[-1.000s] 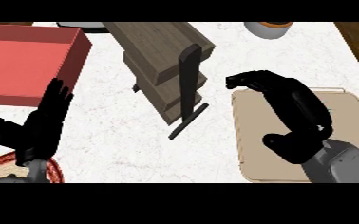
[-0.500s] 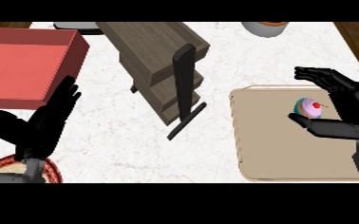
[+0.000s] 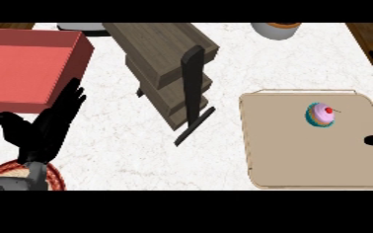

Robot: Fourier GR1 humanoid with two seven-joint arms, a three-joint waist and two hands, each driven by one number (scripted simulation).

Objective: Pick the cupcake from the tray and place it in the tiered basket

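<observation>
Head view: white marbled counter. Right of tiered basket, beige tray carrying cupcake, just set down. Left of basket, red box; left hand resting, fingers straight, holding nothing. No readable writing.
</observation>
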